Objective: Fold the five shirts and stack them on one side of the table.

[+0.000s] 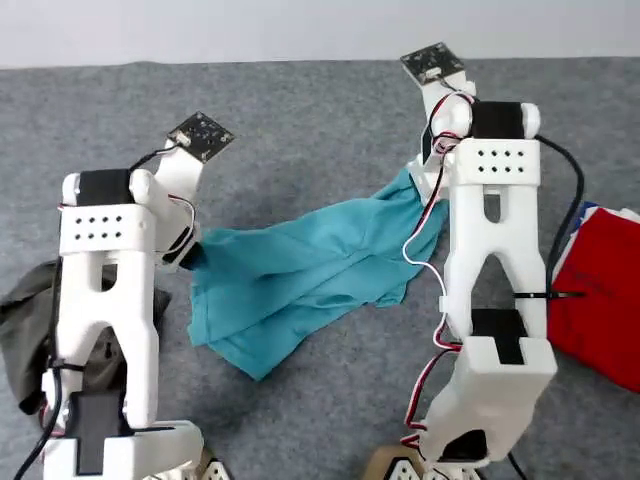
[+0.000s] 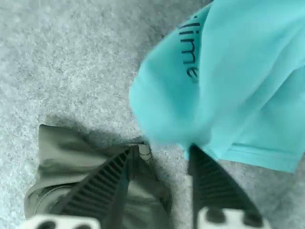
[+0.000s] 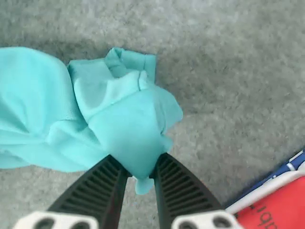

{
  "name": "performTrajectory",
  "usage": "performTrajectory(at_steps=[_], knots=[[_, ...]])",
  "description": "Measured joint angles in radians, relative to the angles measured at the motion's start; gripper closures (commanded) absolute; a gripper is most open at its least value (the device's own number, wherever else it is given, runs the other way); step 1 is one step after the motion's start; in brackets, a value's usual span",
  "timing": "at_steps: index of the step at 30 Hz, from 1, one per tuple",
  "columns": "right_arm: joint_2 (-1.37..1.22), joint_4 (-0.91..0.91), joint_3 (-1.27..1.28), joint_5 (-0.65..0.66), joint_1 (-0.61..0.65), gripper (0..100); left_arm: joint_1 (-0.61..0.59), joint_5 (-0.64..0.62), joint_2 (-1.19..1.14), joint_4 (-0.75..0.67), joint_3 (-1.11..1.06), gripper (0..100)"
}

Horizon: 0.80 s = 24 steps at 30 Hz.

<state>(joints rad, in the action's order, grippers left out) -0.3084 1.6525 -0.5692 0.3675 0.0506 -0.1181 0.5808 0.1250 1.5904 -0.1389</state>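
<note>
Working over a grey tabletop (image 1: 300,110).

Teal shirt (image 1: 300,270): largest item, unfolded and rumpled, slung across the middle of the tabletop, raised at its right end and sagging into a bunched heap toward the near-left.

Red shirt (image 1: 600,310): lying fairly flat at the right edge.

Olive shirt (image 1: 25,320): crumpled at the left edge, beside the left arm's base.

Judged early in the task, with folding not yet begun on the teal one.

Right gripper (image 3: 140,164): clamped on a narrow pinch of teal cloth, jaws pressed against the fold from both sides.

Left gripper (image 2: 164,152): jaws standing apart, teal edge hanging right at the tips but not seen pinched, olive cloth lying underneath.

Step in hand, by judgement: getting a second hold on the teal shirt so as to spread it flat for folding.

To do it well:
- Close the left jaws on a hem or corner, not on the whole bunch.
- Steer clear of the olive shirt below, to avoid picking up two garments.
- Draw the two ends apart along the tabletop until the sag goes.
- Lower both ends together.
- Avoid dragging cloth over the red shirt.
- Check for twist before letting go.
</note>
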Motion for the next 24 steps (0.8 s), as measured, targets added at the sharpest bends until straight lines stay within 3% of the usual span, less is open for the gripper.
performTrajectory(at_steps=[18, 24], knots=[[0.000, -0.014, 0.000, 0.000, -0.025, 98.8, 0.147, 0.011, -0.006, 0.124, -0.021, 79], [0.000, -0.014, 0.000, 0.000, -0.063, 98.8, 0.175, 0.018, -0.006, -0.012, -0.226, 79]])
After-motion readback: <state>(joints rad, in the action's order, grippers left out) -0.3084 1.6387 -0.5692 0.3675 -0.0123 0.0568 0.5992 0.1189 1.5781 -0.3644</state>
